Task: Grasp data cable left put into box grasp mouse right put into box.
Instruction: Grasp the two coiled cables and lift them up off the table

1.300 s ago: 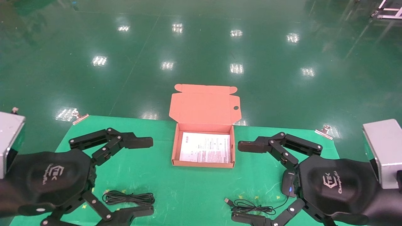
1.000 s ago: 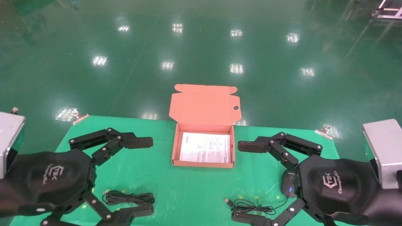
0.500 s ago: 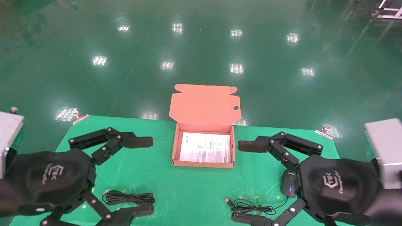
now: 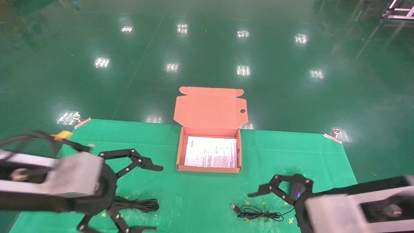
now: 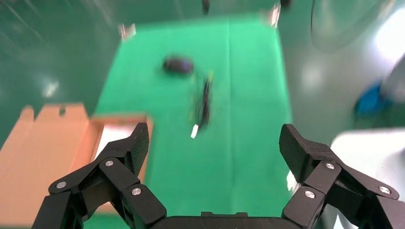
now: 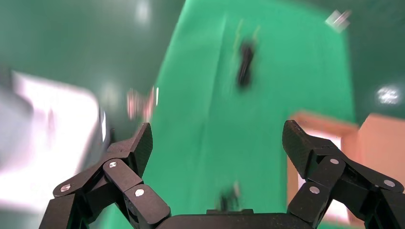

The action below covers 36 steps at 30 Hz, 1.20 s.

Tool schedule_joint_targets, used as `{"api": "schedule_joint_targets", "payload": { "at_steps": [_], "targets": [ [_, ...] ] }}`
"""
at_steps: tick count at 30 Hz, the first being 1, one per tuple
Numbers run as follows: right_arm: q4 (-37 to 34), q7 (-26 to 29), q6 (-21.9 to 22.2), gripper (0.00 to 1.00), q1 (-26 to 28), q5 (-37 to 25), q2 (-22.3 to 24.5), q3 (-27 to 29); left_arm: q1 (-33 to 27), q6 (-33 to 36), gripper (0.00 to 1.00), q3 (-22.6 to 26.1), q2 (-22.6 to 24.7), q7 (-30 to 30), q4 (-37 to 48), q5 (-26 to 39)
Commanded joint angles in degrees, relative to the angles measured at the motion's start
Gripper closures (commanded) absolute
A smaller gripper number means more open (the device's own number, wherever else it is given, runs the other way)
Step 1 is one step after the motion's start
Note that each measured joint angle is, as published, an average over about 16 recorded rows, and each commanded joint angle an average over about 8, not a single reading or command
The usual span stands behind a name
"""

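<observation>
Both arms are swinging into new poses; nothing grasped yet.

My left hand, spread wide, is hovering over the data cable; my right hand, equally spread, is nearing the mouse.

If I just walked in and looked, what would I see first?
Probably the orange box standing open in the middle of the green mat, with a white printed sheet inside. Then the two black robot hands, both wide open: the left hand straddles the black data cable near the front left, and the right hand hangs over the mouse with its tiny blue light, front right.
</observation>
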Motion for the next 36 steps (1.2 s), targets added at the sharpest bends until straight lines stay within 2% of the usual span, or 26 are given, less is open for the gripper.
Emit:
{"api": "schedule_joint_targets", "payload": {
  "at_steps": [1, 5, 9, 13, 18, 24, 31, 36],
  "targets": [
    [0.3, -2.6, -0.2, 0.0, 4.2, -4.8, -0.7, -4.8, -2.6, 0.1, 0.0, 2.8, 1.2, 0.8, 0.0, 4.5],
    [0.3, -5.8, 0.2, 0.0, 10.6, -14.2, -3.6, -15.6, -5.5, -1.0, 0.0, 7.8, 4.2, 2.8, -0.2, 14.7],
    [0.4, -6.5, 1.7, 0.0, 13.8, -22.2, -6.3, -23.0, -6.4, -2.6, 0.0, 11.9, 7.2, 3.8, -0.3, 23.6],
    [0.5, -5.3, 5.0, 0.0, 13.3, -28.1, -8.1, -26.4, -5.5, -4.5, 0.0, 15.3, 9.7, 3.4, 0.2, 30.9],
    [0.5, -3.1, 10.8, 0.0, 10.3, -34.0, -9.5, -28.0, -3.9, -6.8, 0.0, 18.3, 12.9, 0.7, 3.5, 38.1],
    [0.2, 0.5, 18.2, 0.0, 5.9, -39.3, -10.2, -28.7, -3.4, -9.3, 0.0, 19.7, 17.3, -1.9, 13.3, 41.5],
    [-0.8, 5.4, 25.9, 0.0, 1.6, -43.2, -11.0, -28.4, -4.4, -12.5, 0.0, 19.3, 22.0, -2.4, 28.2, 41.4],
    [-2.8, 8.7, 29.7, 0.0, -0.5, -44.9, -12.3, -28.1, -5.4, -15.0, 0.0, 18.7, 24.5, -1.4, 37.3, 41.0]
  ]
}}
